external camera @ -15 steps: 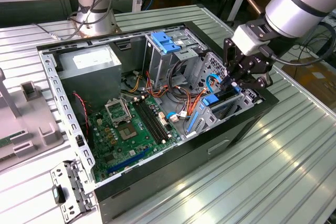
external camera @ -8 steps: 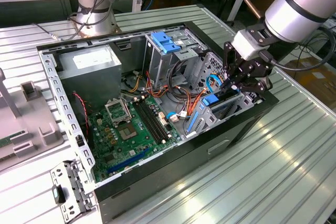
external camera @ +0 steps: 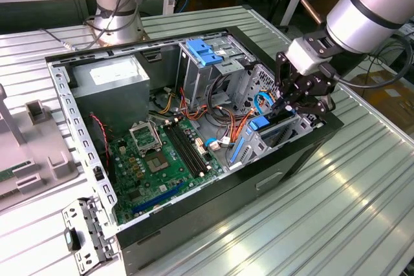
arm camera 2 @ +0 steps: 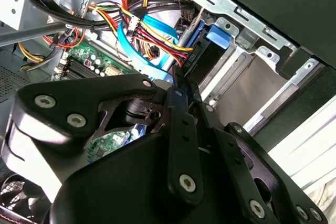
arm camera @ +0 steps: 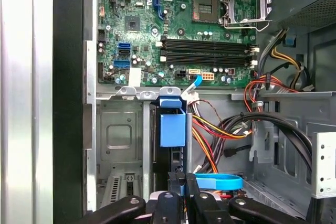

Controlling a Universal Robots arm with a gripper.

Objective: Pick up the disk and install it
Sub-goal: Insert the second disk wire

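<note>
Your hand [external camera: 292, 103] is shut and empty at the upper edge of the disk [arm camera: 172, 129], which is standing on edge in the drive bay [arm camera: 119, 135] at the case's front corner, its long axis running level along the bay.

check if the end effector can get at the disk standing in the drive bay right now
Probably yes. The end effector sits right at the disk's exposed edge in the open bay; the cables lie beside it, not between them.
</note>
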